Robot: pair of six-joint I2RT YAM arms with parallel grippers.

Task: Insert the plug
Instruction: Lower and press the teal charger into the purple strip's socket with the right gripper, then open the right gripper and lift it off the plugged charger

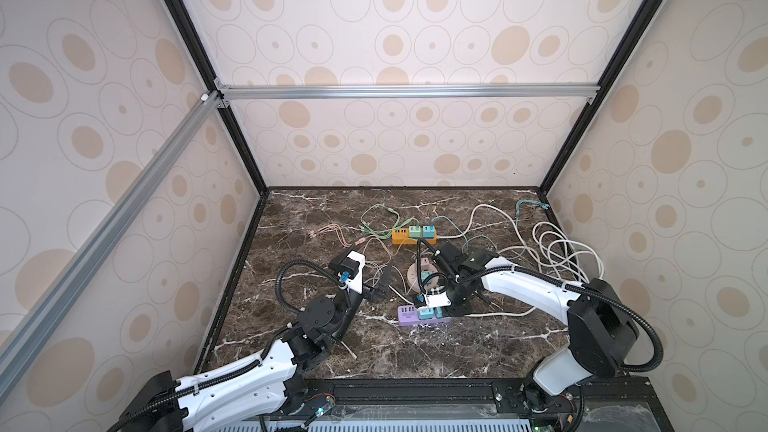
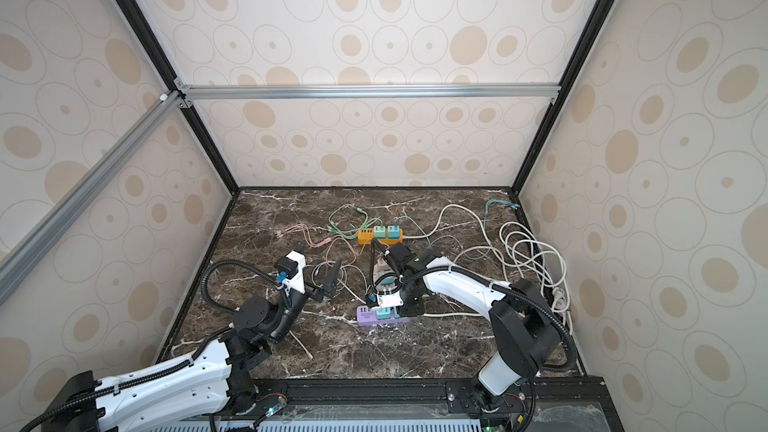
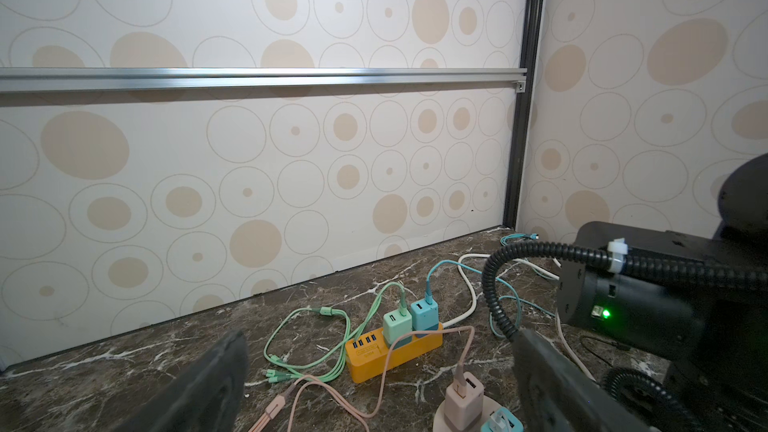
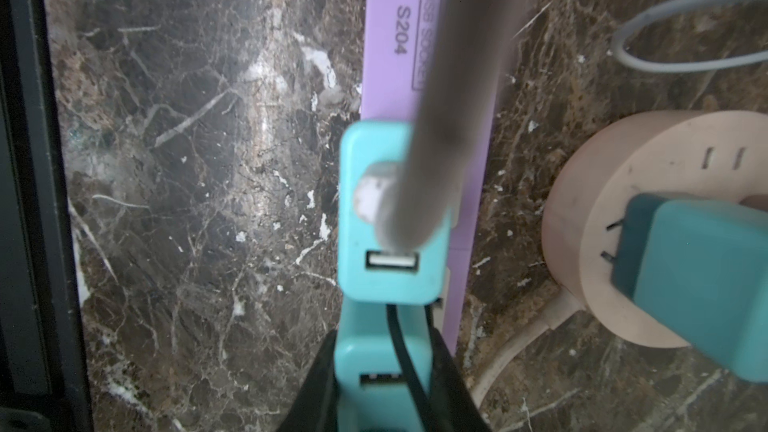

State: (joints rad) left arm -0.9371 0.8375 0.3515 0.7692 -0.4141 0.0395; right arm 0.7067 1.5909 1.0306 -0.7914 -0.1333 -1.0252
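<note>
Near the front middle of the marble table (image 1: 415, 351), my right gripper (image 4: 380, 367) is bent down over the purple power strip (image 4: 384, 89). Its jaws are drawn in to a narrow gap and pinch a teal USB charger plug (image 4: 357, 347) by its two sides. That plug stands on the strip, just beside a second teal charger (image 4: 353, 251). Whether its prongs are fully home I cannot tell from the wrist view.

Just behind the strip sits a round pink socket hub (image 4: 590, 209), with a teal charger plugged into its top. My left gripper (image 3: 380, 338) hangs above the table to the left of the hub, jaws spread wide and holding nothing. Farther back, an orange power strip (image 3: 390, 359) carries a mint charger (image 3: 395, 326) and a blue charger (image 3: 424, 315).
</note>
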